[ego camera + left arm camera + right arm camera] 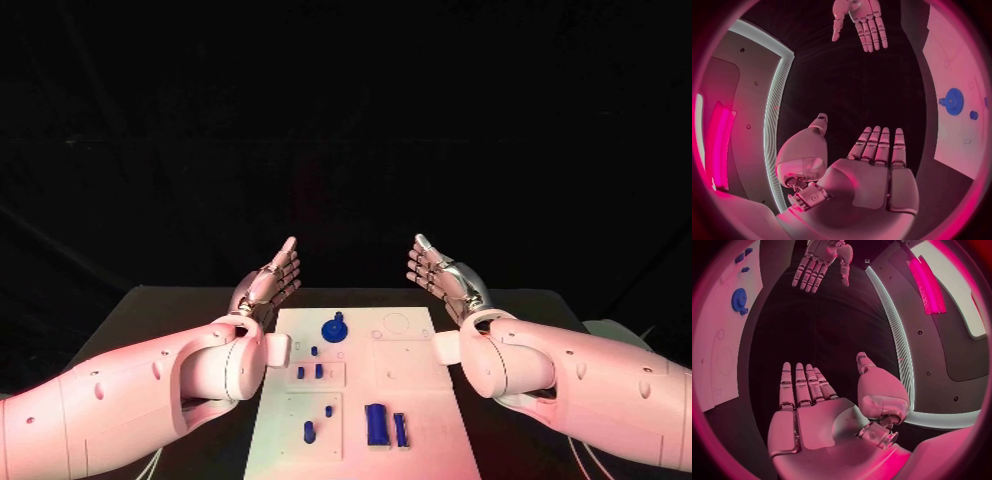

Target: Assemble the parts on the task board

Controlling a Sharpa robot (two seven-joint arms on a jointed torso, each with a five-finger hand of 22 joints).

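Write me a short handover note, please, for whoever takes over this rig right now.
Left hand: open, holding nothing, raised at the far left corner of the task board.
Right hand: open, holding nothing, raised at the far right corner.
Parts: a blue gear sits at the far end of the board; small blue pegs stand mid-board on the left; two larger blue blocks lie near the front, with another small peg to their left.
Done: cannot tell what is already seated.
Left: neither hand touches a part; assembly remains.

We see a black bench (173,310) under the work, its far edge meeting a dark backdrop (346,120).
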